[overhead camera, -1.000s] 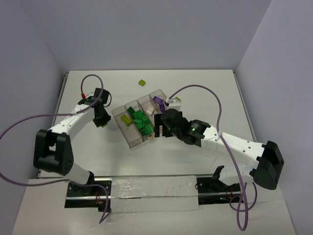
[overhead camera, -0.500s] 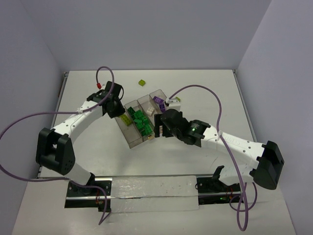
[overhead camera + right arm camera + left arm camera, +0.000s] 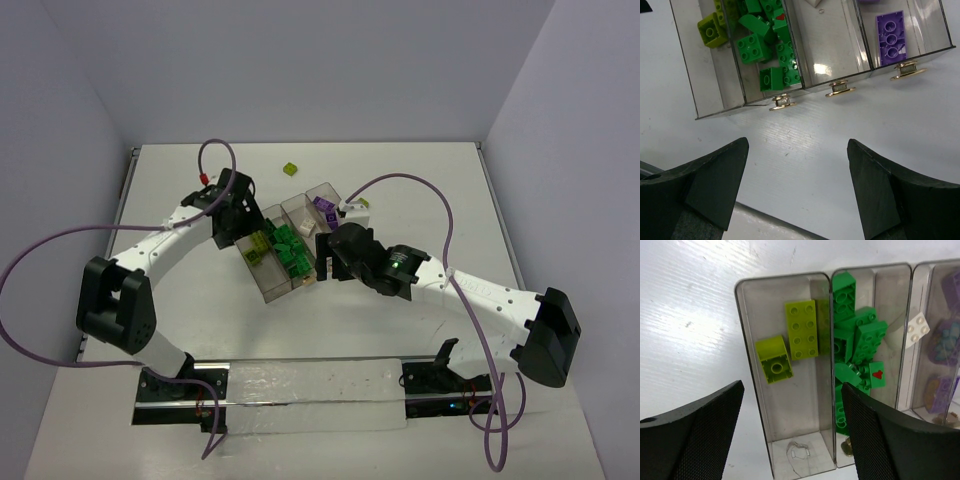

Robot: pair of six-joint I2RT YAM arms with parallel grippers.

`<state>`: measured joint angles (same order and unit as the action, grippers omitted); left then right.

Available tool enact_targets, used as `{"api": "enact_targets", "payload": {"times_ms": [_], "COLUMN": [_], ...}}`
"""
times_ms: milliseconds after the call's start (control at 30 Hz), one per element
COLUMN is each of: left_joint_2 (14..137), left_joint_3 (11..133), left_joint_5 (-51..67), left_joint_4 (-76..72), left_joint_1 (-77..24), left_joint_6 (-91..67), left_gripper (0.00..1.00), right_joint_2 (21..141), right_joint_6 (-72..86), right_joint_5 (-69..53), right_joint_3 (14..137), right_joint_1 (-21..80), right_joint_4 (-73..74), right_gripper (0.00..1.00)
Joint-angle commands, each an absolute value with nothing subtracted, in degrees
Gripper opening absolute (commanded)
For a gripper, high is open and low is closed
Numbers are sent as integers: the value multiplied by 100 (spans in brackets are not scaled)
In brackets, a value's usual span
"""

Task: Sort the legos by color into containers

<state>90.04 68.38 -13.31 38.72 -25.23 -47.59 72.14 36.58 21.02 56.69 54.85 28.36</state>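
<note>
The containers [image 3: 270,288] form one clear smoky tray of four compartments lying mid-table. In the left wrist view the end compartment [image 3: 795,410] holds a flat yellow-green lego [image 3: 801,329] and a small one [image 3: 774,365]. Beside them lie a pile of green legos [image 3: 856,340], a white lego [image 3: 916,329] and purple ones [image 3: 944,340]. My left gripper [image 3: 245,228] hovers open above the yellow-green compartment, nothing between its fingers [image 3: 695,435]. The right gripper [image 3: 322,258] hangs open and empty over the table near the tray's tabbed end [image 3: 782,102], where a purple lego [image 3: 890,37] shows.
A loose yellow-green lego [image 3: 291,168] lies on the table beyond the tray, toward the back wall. Purple cables loop from both arms. The right arm [image 3: 470,290] stretches across the table's right half.
My left arm swung right from the table beside the tray to over its end compartment. Its gripper opened, and the small yellow-green lego now lies in that compartment. The right arm stayed put.
</note>
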Motion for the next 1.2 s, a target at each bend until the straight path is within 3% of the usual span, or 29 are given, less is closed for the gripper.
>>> {"api": "enact_targets", "payload": {"times_ms": [0, 133, 333, 867, 1167], "left_joint_2": [8960, 9185, 10012, 12071, 12481], "left_joint_3": [7325, 7643, 8361, 10176, 10112], "left_joint_5": [-1567, -1494, -1614, -1671, -1441], "left_joint_4": [3951, 3938, 3964, 3843, 3423], "left_joint_1": [-2265, -1673, -1107, -619, -536], "left_joint_6": [-4653, -4311, -3977, -3237, -2913], "left_gripper": [86, 87, 99, 99, 94], "right_joint_2": [7214, 7171, 7160, 7198, 7207], "right_joint_6": [3690, 3660, 3637, 3658, 3718], "right_joint_5": [2285, 2311, 2338, 2424, 2439], "right_joint_3": [5952, 5950, 5935, 5915, 5880], "right_joint_1": [5537, 5532, 5537, 5544, 5537], "right_joint_4": [2804, 2804, 2797, 2821, 2834], "right_gripper": [87, 87, 87, 87, 87]}}
